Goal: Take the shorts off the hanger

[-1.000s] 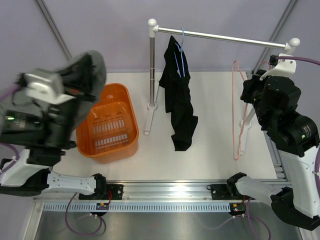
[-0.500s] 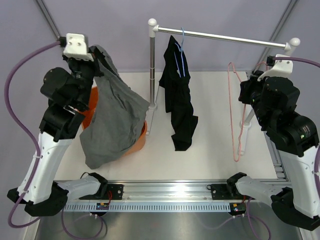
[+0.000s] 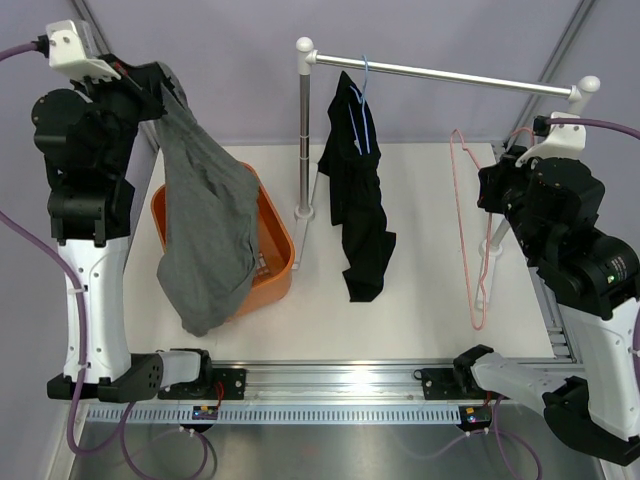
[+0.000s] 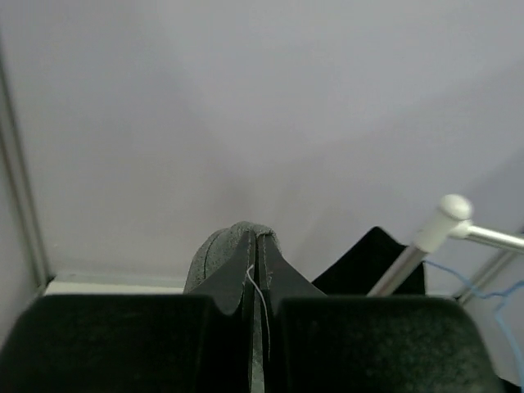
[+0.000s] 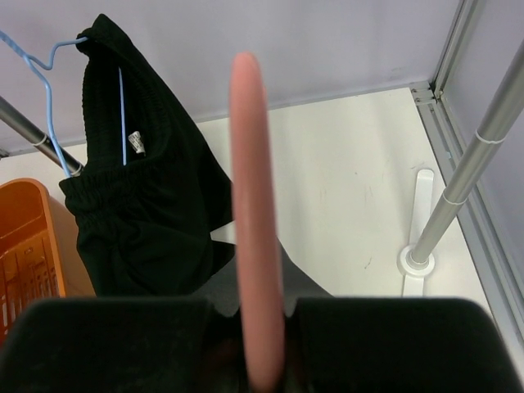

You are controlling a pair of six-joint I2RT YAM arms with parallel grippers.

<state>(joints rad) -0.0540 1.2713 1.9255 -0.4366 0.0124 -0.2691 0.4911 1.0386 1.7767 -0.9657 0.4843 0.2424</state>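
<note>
Rail: silver metal clothes rail [image 3: 450, 76], far centre.
Grey: grey cloth shorts [image 3: 205, 235], pinched in left gripper [image 4: 256, 246], hang over orange plastic basket [image 3: 272, 275], left.
Black: black cloth shorts [image 3: 355, 200] on blue wire hanger [image 5: 122, 115], on rail.
Hanger: pink wire hanger [image 5: 250, 164], clamped by right gripper [image 5: 250, 315], right.

Back wall: plain pale lavender-grey panel [image 3: 230, 90], evenly lit. Off-white matte worktop [image 3: 420, 200] below it. A silver metal clothes rail with white ball ends [image 3: 450, 77] stands on the worktop. A slotted aluminium mounting rail [image 3: 340, 385] runs along the near edge. A grey diagonal frame strut [image 3: 560, 38] sits at rear right.
</note>
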